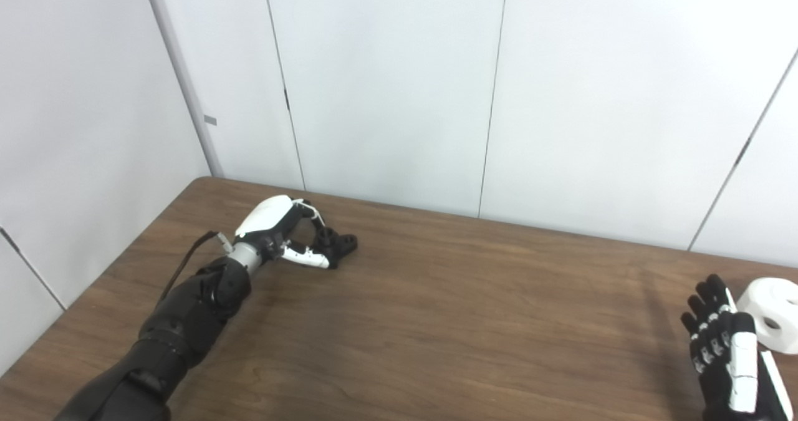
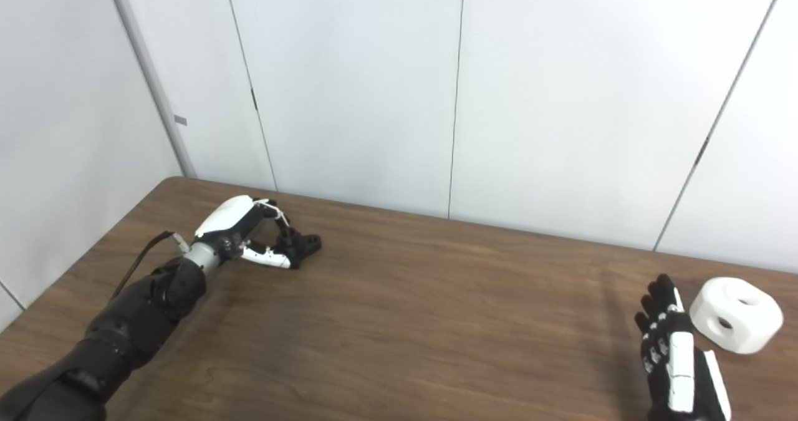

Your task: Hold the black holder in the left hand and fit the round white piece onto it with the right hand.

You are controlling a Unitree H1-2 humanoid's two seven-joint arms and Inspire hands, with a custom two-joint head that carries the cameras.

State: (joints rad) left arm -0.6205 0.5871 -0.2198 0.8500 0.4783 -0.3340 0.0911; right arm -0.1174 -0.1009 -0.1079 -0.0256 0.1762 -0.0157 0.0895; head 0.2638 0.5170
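The black holder (image 1: 340, 244) lies on the brown table (image 1: 436, 321) at the far left. My left hand (image 1: 278, 231) arches over its left end, with the fingers on top and the thumb (image 1: 307, 258) against its near side, closed on it. The round white piece (image 2: 735, 314), which has holes in its top and side, sits at the right edge of the table. Just left of it is my right hand (image 2: 676, 352), held open with its fingers (image 2: 661, 302) close together and pointing away from me. A small gap separates this hand from the piece, and it holds nothing.
White wall panels (image 1: 399, 84) rise right behind the table's far edge. The table's left edge runs diagonally close beside my left arm (image 1: 181, 321). In the left eye view the white piece (image 1: 773, 314) is cut off by the picture's right border.
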